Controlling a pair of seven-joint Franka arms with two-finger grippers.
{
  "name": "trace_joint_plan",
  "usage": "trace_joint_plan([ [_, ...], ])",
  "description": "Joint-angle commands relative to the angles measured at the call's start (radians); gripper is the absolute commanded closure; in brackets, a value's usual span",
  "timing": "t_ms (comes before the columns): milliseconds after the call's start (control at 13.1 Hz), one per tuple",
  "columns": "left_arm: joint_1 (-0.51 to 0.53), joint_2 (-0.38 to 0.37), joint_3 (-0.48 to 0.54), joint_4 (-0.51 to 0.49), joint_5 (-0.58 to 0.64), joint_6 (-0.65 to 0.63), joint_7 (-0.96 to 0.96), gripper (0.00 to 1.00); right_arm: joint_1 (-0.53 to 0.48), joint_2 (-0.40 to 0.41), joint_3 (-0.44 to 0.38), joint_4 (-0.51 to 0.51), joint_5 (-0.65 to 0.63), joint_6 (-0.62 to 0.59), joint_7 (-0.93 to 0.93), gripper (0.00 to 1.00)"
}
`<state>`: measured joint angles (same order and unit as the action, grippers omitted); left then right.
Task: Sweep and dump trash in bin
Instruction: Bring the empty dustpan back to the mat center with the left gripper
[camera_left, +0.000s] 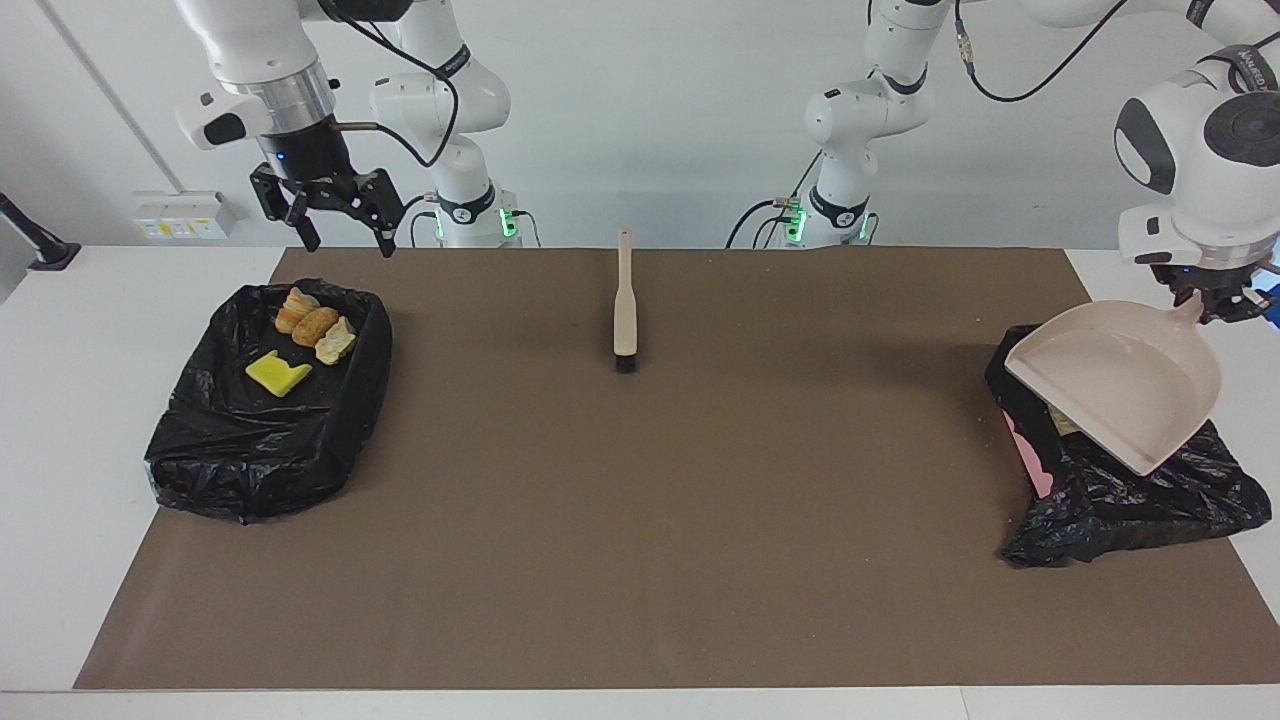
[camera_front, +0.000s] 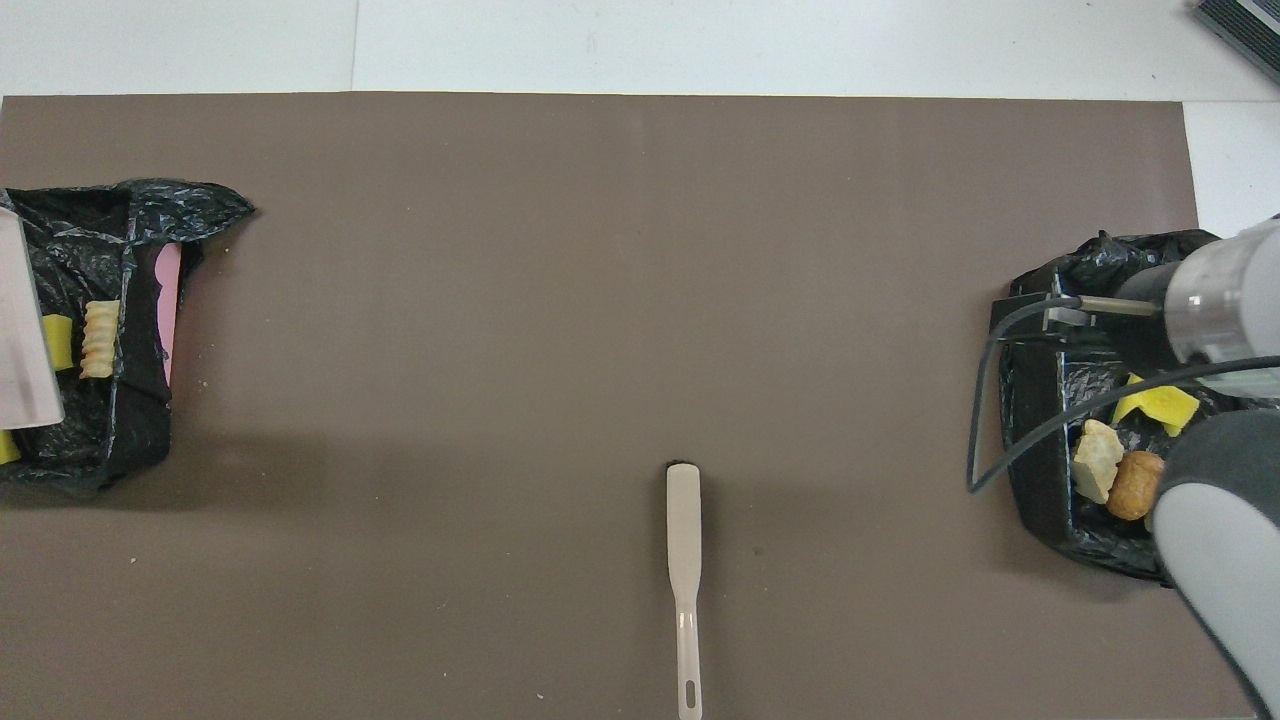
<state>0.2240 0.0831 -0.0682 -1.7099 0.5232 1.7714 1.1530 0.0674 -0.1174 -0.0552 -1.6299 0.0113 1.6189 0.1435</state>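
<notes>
My left gripper (camera_left: 1215, 300) is shut on the handle of the beige dustpan (camera_left: 1120, 395). The pan hangs tilted and empty over the black-bagged bin (camera_left: 1130, 500) at the left arm's end. A yellow sponge chunk (camera_front: 57, 342) and a ridged tan lump (camera_front: 98, 338) lie in that bin, partly under the dustpan's edge (camera_front: 22, 330). My right gripper (camera_left: 345, 240) hangs open and empty above the other bin (camera_left: 250, 480). That bin holds tan lumps (camera_left: 310, 325) and a yellow chunk (camera_left: 277, 374).
A beige hand brush (camera_left: 625, 300) lies on the brown mat (camera_left: 640, 520) midway between the bins, near the robots' edge, bristles pointing away from them. White table borders the mat on all sides but the robots'.
</notes>
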Motion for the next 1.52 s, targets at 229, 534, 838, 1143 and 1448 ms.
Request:
trace_joint_plan([
  [229, -0.162, -0.063, 0.004, -0.164, -0.201, 0.003, -0.459, 1.0, -0.044, -0.004, -0.026, 0.047, -0.013, -0.053, -0.14, 0.0],
  [534, -0.381, -0.016, 0.004, -0.221, -0.279, 0.066, -0.912, 1.0, -0.049, -0.007, -0.028, 0.051, -0.017, -0.099, -0.142, 0.0],
  [838, -0.55, 0.038, 0.004, -0.206, -0.441, 0.172, -1.261, 1.0, -0.049, -0.005, -0.019, 0.059, -0.069, -0.128, -0.148, 0.0],
  [1143, -0.732, 0.209, 0.005, -0.019, -0.492, 0.195, -1.59, 1.0, -0.04, -0.008, -0.012, 0.051, -0.06, -0.126, -0.137, 0.0],
  [1448, -0.834, 0.419, 0.008, 0.232, -0.519, 0.172, -1.793, 1.0, -0.034, -0.04, -0.009, 0.013, -0.053, -0.136, -0.105, 0.0],
])
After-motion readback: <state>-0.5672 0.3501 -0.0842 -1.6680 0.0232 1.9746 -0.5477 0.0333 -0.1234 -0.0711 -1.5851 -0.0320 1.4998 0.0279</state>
